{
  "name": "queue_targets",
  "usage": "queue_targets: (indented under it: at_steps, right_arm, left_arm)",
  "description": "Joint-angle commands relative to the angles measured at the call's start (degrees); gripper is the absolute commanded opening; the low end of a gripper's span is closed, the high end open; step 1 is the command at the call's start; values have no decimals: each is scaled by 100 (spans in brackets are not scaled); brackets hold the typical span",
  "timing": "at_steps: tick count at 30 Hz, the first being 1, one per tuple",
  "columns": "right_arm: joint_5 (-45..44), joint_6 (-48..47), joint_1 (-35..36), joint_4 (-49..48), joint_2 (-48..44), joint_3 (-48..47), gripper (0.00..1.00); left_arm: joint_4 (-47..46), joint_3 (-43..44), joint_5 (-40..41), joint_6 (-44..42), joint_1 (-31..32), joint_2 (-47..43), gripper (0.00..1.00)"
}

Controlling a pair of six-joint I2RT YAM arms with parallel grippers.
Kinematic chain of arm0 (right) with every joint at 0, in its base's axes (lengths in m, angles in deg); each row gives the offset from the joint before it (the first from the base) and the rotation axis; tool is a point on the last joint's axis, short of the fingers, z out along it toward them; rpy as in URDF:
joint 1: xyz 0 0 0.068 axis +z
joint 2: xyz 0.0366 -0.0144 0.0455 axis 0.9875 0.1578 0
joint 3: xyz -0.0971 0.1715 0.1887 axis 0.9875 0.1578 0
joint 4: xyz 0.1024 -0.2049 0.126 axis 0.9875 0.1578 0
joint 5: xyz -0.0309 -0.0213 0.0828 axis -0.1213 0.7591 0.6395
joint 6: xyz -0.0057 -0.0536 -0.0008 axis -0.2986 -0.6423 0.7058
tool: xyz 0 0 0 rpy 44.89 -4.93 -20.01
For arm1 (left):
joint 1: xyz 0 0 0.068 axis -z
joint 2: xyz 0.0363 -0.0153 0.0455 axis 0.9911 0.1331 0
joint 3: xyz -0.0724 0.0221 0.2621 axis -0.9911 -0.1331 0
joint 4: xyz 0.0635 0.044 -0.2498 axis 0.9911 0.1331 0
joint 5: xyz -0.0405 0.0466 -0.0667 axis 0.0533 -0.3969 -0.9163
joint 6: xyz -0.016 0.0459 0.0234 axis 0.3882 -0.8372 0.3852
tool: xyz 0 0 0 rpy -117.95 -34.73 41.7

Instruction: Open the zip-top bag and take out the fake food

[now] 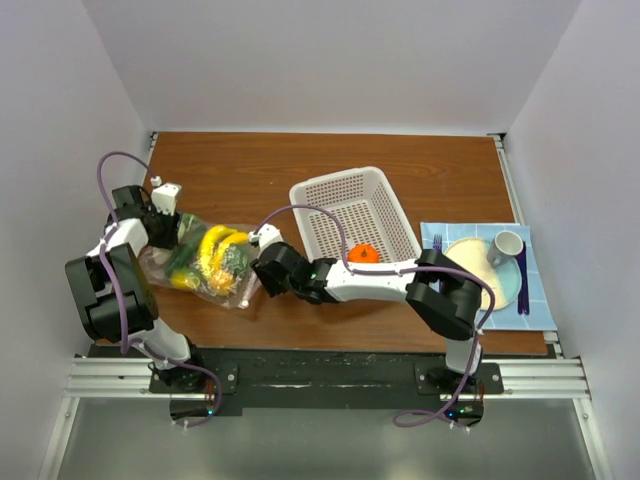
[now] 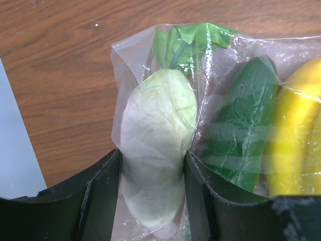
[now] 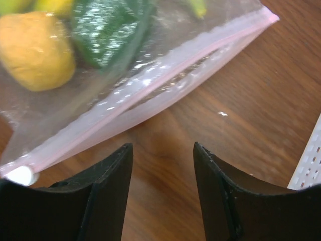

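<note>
The zip-top bag (image 1: 205, 262) lies on the left of the wooden table, holding fake food: a yellow banana (image 1: 215, 245), green pieces and a whitish radish (image 2: 158, 115). My left gripper (image 2: 153, 175) is shut on the bag's closed end, pinching the radish through the plastic, with a green cucumber (image 2: 241, 135) beside it. My right gripper (image 3: 163, 150) stands open over bare wood, a short way from the bag's pink zip strip (image 3: 150, 85), with nothing between its fingers. In the top view it (image 1: 262, 262) sits at the bag's right edge. An orange piece (image 1: 363, 254) lies in the white basket (image 1: 335, 180).
A blue mat (image 1: 540, 300) at the right carries a beige plate (image 1: 470, 258), a grey cup (image 1: 505, 245) and a purple fork (image 1: 520, 280). The basket's wall (image 3: 308, 160) shows just right of my right fingers. White walls enclose the table on three sides.
</note>
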Motion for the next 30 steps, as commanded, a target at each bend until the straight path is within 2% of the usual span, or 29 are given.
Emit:
queue_targets:
  at_steps: [1, 3, 6, 12, 16, 19, 24, 30]
  right_arm:
    - [190, -51, -173, -442, 43, -294, 65]
    - [313, -77, -217, -636, 140, -391, 75]
    - [498, -69, -278, -803, 412, -540, 83]
    - [1024, 54, -357, -1348, 791, -611, 91]
    - [1419, 19, -348, -2338, 738, -278, 99]
    - [1605, -51, -340, -2823, 720, -66, 99]
    - [1597, 1, -331, -2966, 878, -180, 99]
    - [1430, 115, -322, -2983, 1239, -321, 99]
  left_arm:
    - [91, -166, 289, -236, 59, 191, 0]
    - [118, -201, 272, -236, 130, 173, 0]
    - [179, -210, 236, -219, 235, 129, 0]
    - [232, -210, 289, -158, 525, 164, 0]
    - [267, -218, 368, -61, 692, 278, 0]
    - [372, -236, 395, 80, 859, 305, 0]
    - [978, -315, -35, 194, 1105, -54, 0]
    - [2718, 27, -1248, -428, 1097, -608, 0]
